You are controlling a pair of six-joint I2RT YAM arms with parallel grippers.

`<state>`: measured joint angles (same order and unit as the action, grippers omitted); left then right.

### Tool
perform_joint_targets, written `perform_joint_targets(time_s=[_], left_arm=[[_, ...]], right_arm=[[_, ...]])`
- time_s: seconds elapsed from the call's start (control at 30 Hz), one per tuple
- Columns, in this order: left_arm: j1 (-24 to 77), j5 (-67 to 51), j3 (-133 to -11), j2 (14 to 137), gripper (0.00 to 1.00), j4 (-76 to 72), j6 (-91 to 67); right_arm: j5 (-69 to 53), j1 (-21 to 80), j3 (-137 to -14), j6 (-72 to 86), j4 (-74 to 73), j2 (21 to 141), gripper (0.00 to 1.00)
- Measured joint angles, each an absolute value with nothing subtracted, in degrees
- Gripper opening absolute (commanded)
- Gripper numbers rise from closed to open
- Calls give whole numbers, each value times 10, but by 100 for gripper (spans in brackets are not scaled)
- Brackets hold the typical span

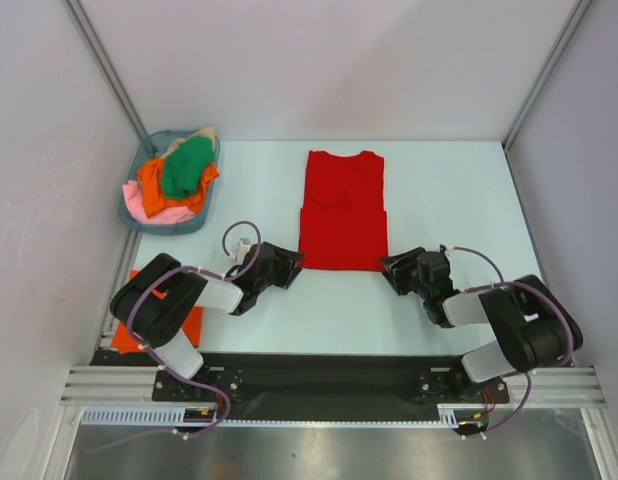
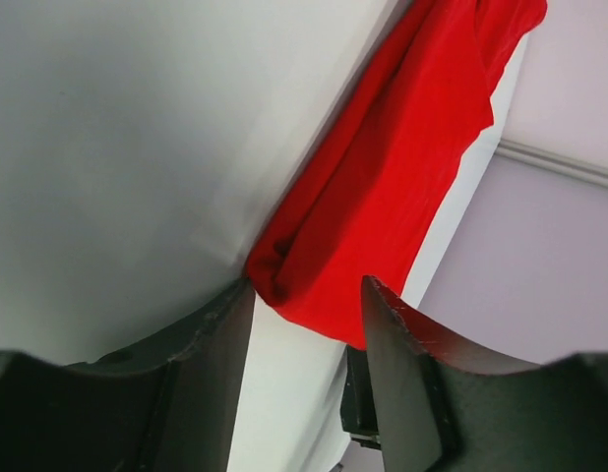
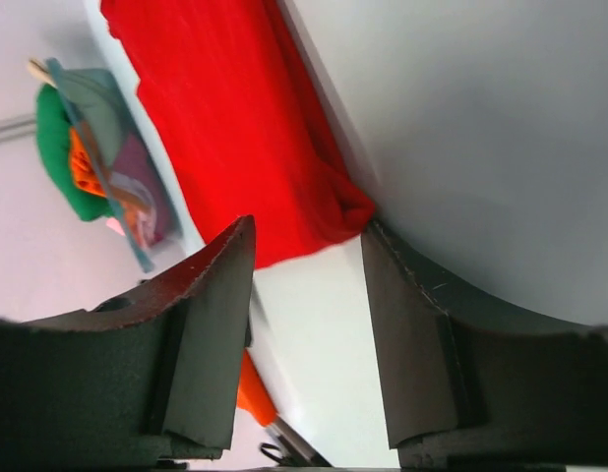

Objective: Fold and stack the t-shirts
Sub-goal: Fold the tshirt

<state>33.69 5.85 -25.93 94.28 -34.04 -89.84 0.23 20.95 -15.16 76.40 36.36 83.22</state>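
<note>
Ana: White walls on three sides and a pale table below. What lies on it?

Ben: At the centre lies a red shirt, flat, with its collar at the far end and a fold line across its middle.

Ana: Where are the arms?

Ben: The left gripper sits at the shirt's near left corner. The right gripper sits at its near right corner. Both are low over the table.

Ana: Do they hold it?

Ben: Neither does. In the left wrist view the fingers stand partly apart with bare table between them, and the red corner lies just at their tips. The right wrist view is similar: its fingers are also partly apart. The corner lies beside one tip and is not pinched.

Ana: Any other shirts?

Ben: A basket in the far left corner holds a heap. A green shirt is on top, with an orange shirt and a pink shirt under it and a beige shirt at the back. A second orange shirt lies flat at the near left edge, partly under the left arm
</note>
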Motion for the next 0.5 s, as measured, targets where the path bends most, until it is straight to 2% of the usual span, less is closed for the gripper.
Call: perform_joint_targets(time_s=[0.2,0.5], left_arm=[[338,62,-260,949,50,-339,-927],[339,64,-260,951,47,-334,-936]], right_arm=[[33,233,-155,808,404,867,49],[97,251,-165,830,302,816,45]])
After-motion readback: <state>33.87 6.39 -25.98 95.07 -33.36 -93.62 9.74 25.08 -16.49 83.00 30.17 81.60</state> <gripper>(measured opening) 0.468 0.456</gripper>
